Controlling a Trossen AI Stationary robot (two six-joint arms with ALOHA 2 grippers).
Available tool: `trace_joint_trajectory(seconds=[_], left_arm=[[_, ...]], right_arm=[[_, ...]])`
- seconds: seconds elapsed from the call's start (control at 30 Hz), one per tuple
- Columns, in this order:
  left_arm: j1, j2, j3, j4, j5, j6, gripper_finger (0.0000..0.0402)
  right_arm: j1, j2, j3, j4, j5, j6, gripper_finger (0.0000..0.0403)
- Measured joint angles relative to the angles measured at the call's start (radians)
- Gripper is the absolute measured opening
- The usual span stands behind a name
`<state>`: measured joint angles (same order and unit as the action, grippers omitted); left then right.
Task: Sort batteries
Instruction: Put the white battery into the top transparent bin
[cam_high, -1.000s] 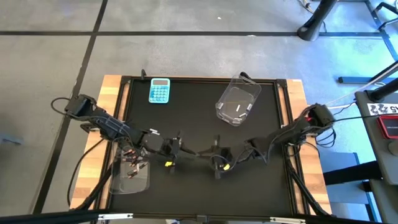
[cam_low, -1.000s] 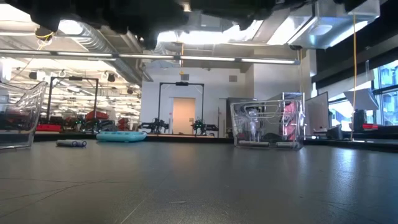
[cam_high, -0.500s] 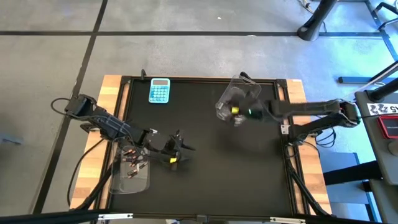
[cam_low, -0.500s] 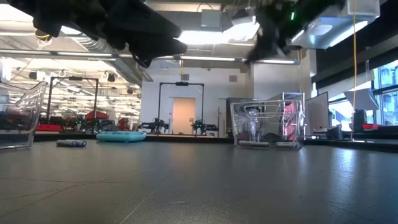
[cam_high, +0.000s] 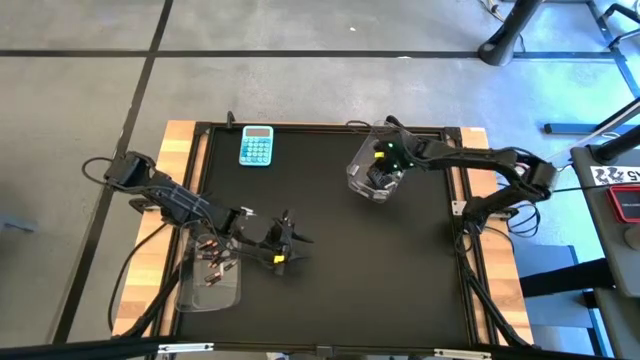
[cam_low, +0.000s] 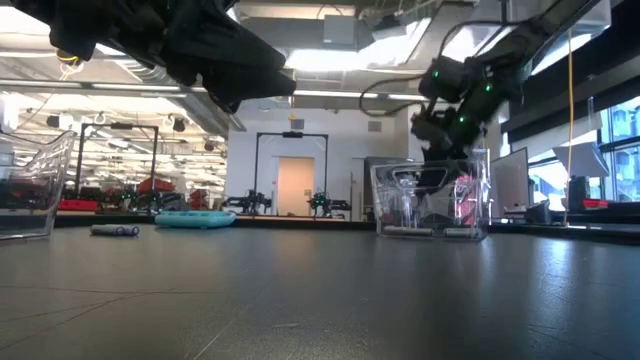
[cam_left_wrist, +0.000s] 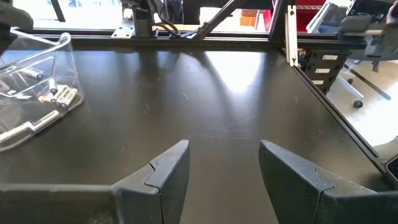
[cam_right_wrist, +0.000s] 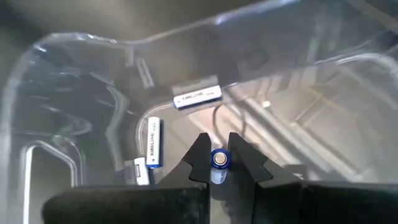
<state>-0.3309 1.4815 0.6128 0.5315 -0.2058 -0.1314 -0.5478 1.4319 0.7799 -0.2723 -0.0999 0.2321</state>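
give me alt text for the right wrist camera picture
The right gripper holds a white and blue battery end-on over a clear plastic bin, where three similar white batteries already lie.

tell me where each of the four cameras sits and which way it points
High view: overhead, straight down on the table; both arms show.
Low view: table-top height, level into the room; arms overhead, right gripper above the right bin.
Left wrist view: looks past the open left gripper across bare table, left bin aside.
Right wrist view: looks down into the right bin; right gripper shut on a battery.
Shared: the right bin, also in the high view.
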Motion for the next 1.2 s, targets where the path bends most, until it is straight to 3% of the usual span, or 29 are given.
trace_joint_trajectory(seconds=[0.3, 0.73, 0.87, 1.0, 1.1, 1.2], left_arm=[[0.000, 0.000, 0.000, 0.001, 0.000, 0.000, 0.0182], [0.000, 0.000, 0.000, 0.001, -0.002, 0.000, 0.0182], [-0.010, 0.000, 0.002, -0.034, -0.101, 0.000, 0.0182], [-0.036, -0.025, 0.053, -0.262, -0.271, -0.006, 0.0182], [-0.056, -0.064, 0.145, -0.586, -0.390, -0.084, 0.0182], [-0.061, -0.089, 0.245, -0.935, -0.442, -0.213, 0.0182]], right_arm=[[-0.031, 0.119, -0.003, 0.045, -0.040, 0.011, 0.0028], [-0.030, 0.134, 0.037, 0.018, -0.041, 0.022, 0.0113], [-0.029, 0.090, 0.120, -0.072, 0.004, 0.005, 0.0122], [-0.018, 0.004, 0.216, -0.182, 0.102, -0.002, 0.0123], [0.022, -0.073, 0.257, -0.198, 0.175, -0.022, 0.0124], [0.103, -0.150, 0.265, -0.165, 0.204, -0.031, 0.0124]])
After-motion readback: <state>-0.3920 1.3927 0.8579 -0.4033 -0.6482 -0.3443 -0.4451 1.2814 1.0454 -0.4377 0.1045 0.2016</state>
